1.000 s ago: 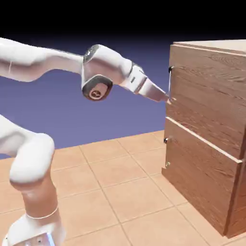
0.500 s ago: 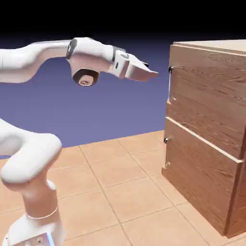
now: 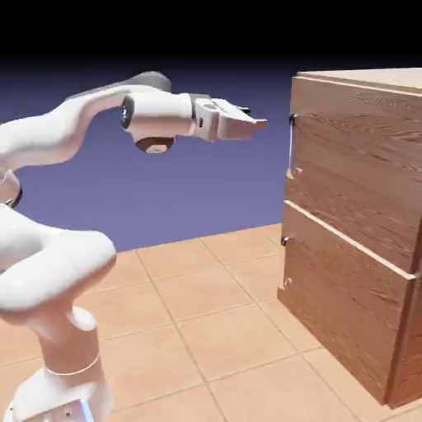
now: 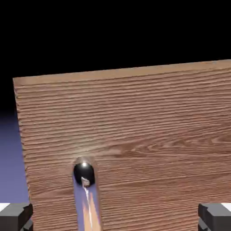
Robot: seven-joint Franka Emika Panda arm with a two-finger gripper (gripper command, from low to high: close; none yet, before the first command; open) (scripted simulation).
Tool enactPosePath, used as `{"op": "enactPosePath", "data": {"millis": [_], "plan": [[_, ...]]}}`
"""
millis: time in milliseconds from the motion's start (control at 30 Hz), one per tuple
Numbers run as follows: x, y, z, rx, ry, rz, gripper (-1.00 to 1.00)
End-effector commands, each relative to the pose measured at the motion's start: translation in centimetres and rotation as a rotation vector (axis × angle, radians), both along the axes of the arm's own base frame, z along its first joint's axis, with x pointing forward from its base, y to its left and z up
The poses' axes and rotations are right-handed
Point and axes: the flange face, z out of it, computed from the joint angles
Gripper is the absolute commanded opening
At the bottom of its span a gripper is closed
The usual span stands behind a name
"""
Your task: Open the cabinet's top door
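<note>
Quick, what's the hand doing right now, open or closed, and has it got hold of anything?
Hand: open, fingertips wide apart, holding nothing; the top door's handle isn't gripped.

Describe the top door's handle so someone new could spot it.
Find the big brown wood-grain cabinet at the exterior view's right. On its upper panel, the handle is the thin, shiny upright bar along the edge nearest the robot. The similar lower handle sits below the pale seam; this one is above it.
</note>
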Motion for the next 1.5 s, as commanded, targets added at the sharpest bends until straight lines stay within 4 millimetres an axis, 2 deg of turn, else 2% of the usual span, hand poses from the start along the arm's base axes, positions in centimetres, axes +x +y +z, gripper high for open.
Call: {"op": "enactPosePath", "data": {"millis": [0,167,300,367,500,533,567,600,867,1067,1267,1467], "plan": [[0.5,0.3,-0.6,-0.007,-0.008,0.002,0.00],[3.2,1.2,-4.1,-0.045,-0.043,0.012,0.00],[5.7,1.2,-7.5,-0.074,-0.064,0.016,0.00],[5.8,1.2,-7.7,-0.076,-0.065,0.017,0.00],[10.6,1.0,-7.7,-0.076,-0.065,0.016,0.00],[10.8,1.0,-7.7,-0.076,-0.065,0.017,0.00],[10.8,1.0,-7.7,-0.076,-0.065,0.017,-1.00],[10.8,1.0,-7.7,-0.076,-0.065,0.017,-1.00],[4.1,-1.9,-7.7,-0.068,-0.072,0.197,-1.00],[3.3,-2.4,-7.7,-0.069,-0.073,0.220,-1.00],[-1.7,-5.9,-7.7,-0.063,-0.078,0.372,-1.00],[-5.6,-9.5,-7.7,-0.058,-0.082,0.501,-1.00]]}}
